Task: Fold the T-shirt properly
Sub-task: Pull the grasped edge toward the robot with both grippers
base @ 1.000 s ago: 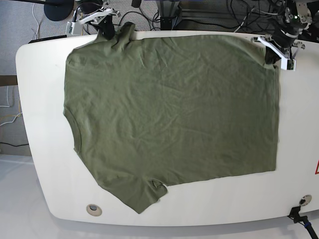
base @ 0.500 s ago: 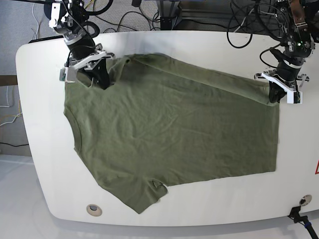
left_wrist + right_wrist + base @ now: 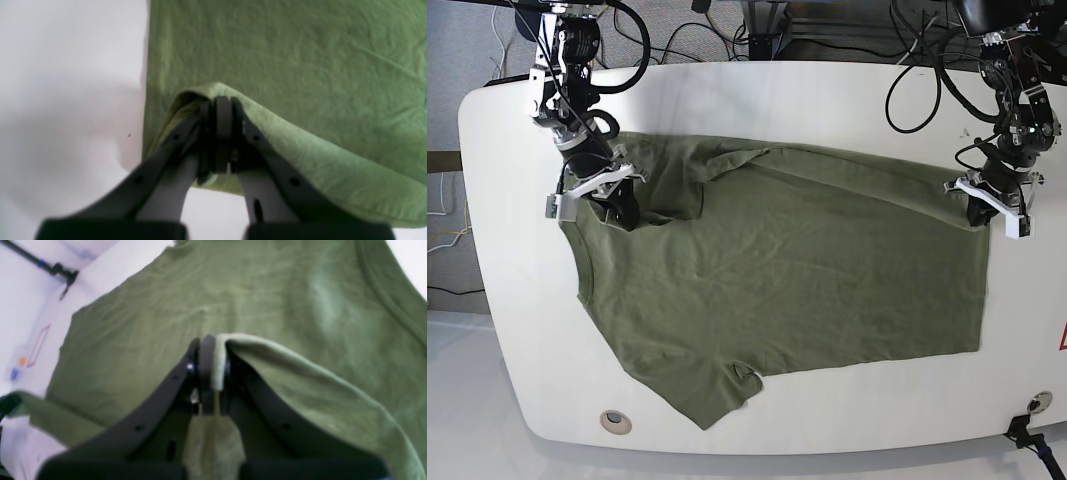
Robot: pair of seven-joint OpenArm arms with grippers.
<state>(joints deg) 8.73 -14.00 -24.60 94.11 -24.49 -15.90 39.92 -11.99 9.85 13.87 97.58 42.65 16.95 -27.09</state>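
Olive cotton T-shirt (image 3: 787, 270) lies spread on the white table (image 3: 847, 95), far edge lifted and folded partway over the body; near sleeve (image 3: 717, 395) and hem side flat.

Right gripper (image 3: 617, 205): jaws clamped on a fold of cloth at the shoulder and sleeve end, fabric visible between the pads in the right wrist view (image 3: 213, 370).

Left gripper (image 3: 990, 205): jaws pressed together on the far hem corner, cloth draped over the tips in the left wrist view (image 3: 220, 113).

Handling judgement: light, limp, non-fragile knit; it sags between the two holds and wrinkles readily. Best taken at seams, hem corners or the ribbed collar, where doubled cloth gives more to pinch. A single layer may slip. Both ends should travel evenly so the fold line stays straight.
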